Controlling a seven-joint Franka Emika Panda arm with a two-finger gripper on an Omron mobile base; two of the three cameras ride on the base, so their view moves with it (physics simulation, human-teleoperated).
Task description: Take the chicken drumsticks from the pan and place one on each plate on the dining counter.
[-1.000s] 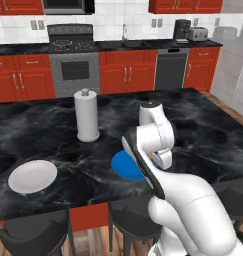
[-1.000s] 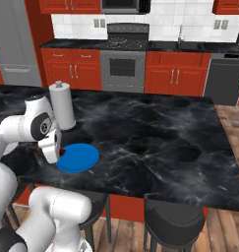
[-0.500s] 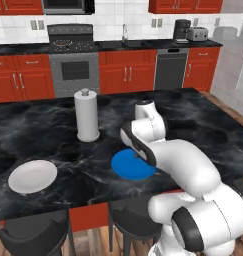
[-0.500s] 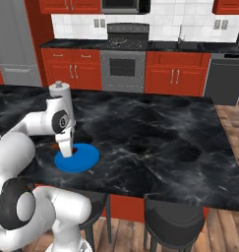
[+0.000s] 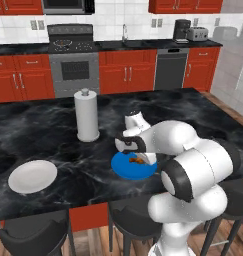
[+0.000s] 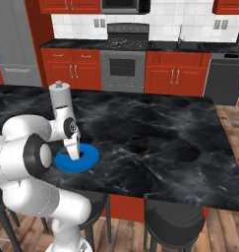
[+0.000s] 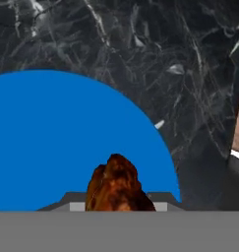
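No readable text, labels or signs anywhere.

Dining counter (image 5: 53,135) (black marble), blue plate (image 5: 124,169), white plate (image 5: 32,176), paper-towel roll (image 5: 87,115)

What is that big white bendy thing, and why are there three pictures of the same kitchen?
It is a white robot arm with pinching jaws at its tip, the gripper. Two cameras ride behind it, one to its left and one to its right. The third sits on its hand and looks down. On the glossy black marble counter lie a round bright blue plate, a round plain white plate and a tall white paper towel roll. The jaws are shut on a small orange-brown chicken drumstick, low over the blue plate.
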